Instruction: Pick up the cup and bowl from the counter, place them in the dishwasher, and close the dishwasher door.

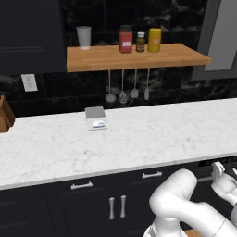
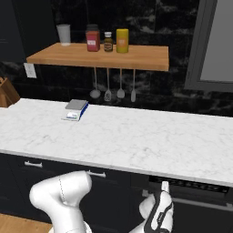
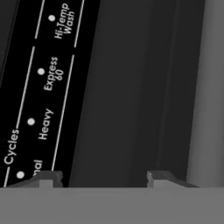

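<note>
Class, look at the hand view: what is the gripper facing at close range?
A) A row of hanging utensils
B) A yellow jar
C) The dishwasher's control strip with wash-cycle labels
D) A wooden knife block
C: the gripper faces the dark dishwasher door, whose control strip reads "Heavy", "Express 60" and "Hi-Temp Wash".

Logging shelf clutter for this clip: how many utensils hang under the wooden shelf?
4, in a row under the shelf: utensil one, two, three, four, left to right.

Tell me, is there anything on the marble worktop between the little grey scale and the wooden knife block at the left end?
No. In both base views the counter is bare between the scale and the knife block.
</note>
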You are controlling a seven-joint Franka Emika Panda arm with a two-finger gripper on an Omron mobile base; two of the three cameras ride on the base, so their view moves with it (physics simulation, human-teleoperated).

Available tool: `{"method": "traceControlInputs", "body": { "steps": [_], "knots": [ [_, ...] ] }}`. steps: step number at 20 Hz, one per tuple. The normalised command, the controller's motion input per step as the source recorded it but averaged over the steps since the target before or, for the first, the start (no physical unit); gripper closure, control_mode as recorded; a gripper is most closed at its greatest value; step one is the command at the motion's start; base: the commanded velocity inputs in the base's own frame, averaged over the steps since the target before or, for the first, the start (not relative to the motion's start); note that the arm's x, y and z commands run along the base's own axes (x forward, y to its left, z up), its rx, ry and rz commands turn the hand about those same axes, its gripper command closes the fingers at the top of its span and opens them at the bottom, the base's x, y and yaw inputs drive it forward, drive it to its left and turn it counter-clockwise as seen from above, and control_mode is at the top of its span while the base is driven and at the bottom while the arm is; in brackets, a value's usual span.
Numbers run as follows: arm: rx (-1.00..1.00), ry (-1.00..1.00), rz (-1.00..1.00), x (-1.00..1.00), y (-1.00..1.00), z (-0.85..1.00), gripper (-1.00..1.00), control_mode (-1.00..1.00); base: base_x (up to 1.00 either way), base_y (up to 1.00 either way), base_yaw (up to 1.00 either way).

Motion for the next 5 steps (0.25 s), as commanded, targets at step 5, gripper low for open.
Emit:
{"method": "traceControlInputs", "body": {
  "steps": [5],
  "knots": [
    [0.03,-0.33,0.0,0.56,0.0,-0.6,-1.0,-1.0,0.0,0.0,0.0]
  ]
}}
